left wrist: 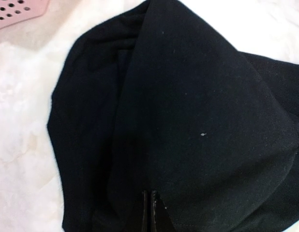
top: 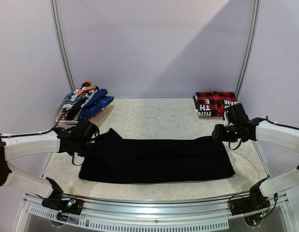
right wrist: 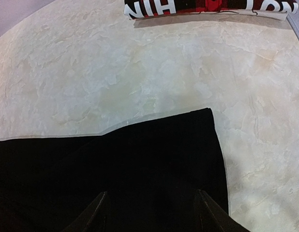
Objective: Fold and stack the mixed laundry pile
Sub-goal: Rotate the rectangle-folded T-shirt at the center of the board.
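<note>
The black trousers [top: 159, 159] lie stretched across the table in a long band. Their left end is pulled up into a peaked fold [left wrist: 188, 96]. My left gripper [top: 93, 141] is at that left end, and its fingers [left wrist: 150, 212] are pressed together with the black cloth gathered around them. My right gripper [top: 219, 133] hovers over the trousers' right end [right wrist: 178, 145], open, with its two fingertips [right wrist: 98, 212] wide apart above the cloth. The rest of the mixed laundry pile [top: 84, 99] sits at the back left, blue plaid and grey-orange pieces heaped together.
A folded red-and-black plaid piece with white letters [top: 216, 103] [right wrist: 207, 6] lies at the back right. A pale lattice basket [top: 67, 124] [left wrist: 14, 9] sits under the pile, close to my left gripper. Straight metal poles and the booth wall ring the table.
</note>
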Robot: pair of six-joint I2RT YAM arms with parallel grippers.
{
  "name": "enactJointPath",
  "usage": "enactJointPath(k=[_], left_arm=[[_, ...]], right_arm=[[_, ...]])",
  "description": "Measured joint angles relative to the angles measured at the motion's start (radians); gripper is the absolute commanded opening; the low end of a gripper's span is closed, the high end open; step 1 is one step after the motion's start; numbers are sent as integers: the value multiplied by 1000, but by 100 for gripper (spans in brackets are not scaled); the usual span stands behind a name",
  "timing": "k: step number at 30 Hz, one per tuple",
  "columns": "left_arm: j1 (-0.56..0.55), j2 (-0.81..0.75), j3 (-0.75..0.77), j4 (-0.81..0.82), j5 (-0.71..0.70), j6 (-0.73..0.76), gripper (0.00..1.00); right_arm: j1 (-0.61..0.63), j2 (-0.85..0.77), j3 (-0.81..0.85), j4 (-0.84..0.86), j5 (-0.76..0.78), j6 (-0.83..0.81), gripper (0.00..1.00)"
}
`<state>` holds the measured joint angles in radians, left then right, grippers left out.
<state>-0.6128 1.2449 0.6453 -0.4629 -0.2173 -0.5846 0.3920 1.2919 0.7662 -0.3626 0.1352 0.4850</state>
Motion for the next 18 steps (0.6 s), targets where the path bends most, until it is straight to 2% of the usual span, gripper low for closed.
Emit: enactJointPath(k=[9, 18], left_arm=[[-33, -101, 59, -175, -51, -42, 0], [-76, -105, 95, -285, -65, -76, 0]], right_arm=[[0, 0, -16, 17, -16, 0, 59], [0, 0, -24, 30, -19, 1, 59]])
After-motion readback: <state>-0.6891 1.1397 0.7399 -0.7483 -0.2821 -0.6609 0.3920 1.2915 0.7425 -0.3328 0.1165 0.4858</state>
